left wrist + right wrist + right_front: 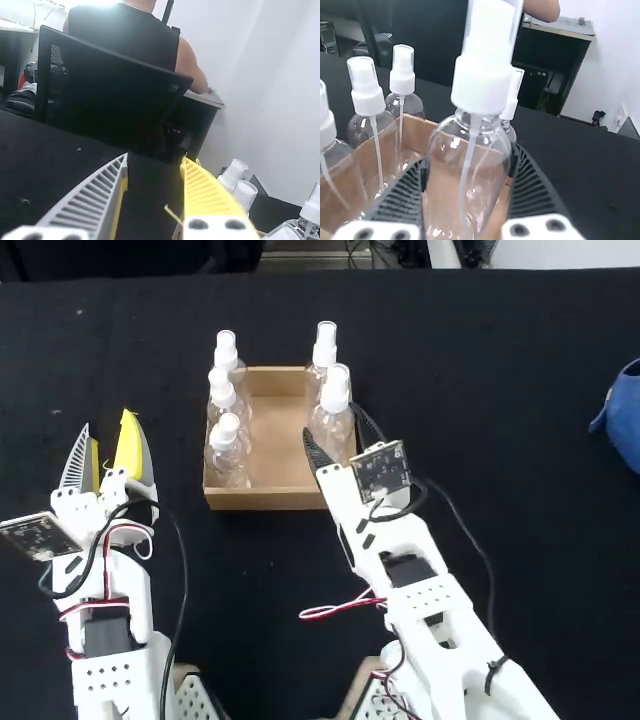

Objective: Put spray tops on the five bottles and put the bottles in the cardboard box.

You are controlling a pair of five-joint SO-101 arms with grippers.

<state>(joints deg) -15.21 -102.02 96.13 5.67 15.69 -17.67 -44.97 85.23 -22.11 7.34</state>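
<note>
Four spray bottles (228, 440) are standing upright at the cardboard box (262, 498), long axes vertical, white spray tops (226, 343) pointing up. Three are lining the box's left wall; one is sitting at the far right corner. Whether the two rearmost are standing inside the box or just behind its far wall: cannot tell, bases hidden. Nozzle headings: too small to make out.

The fifth bottle (332, 418) is likewise standing upright, top on, at the box's right wall. The right gripper (338, 435) is clamping it. In the right wrist view, black fingers (535, 190) are pressing against both sides of the clear body. The bottle's base is hiding behind the gripper and the box wall, so resting or lifted: cannot tell. The upper end of its spray top is running off the frame in the right wrist view.

The left gripper (105, 430) is sitting well to the left of the box over the black surface (500, 360), with its white and yellow fingers spread apart and pointing toward the far side. In the left wrist view, some spray tops are showing at the frame edge, with the bottles below them cut off.

A blue object (625, 420) is lying at the right edge of the surface, well apart from the box and cut off by the frame; kind: cannot tell.
</note>
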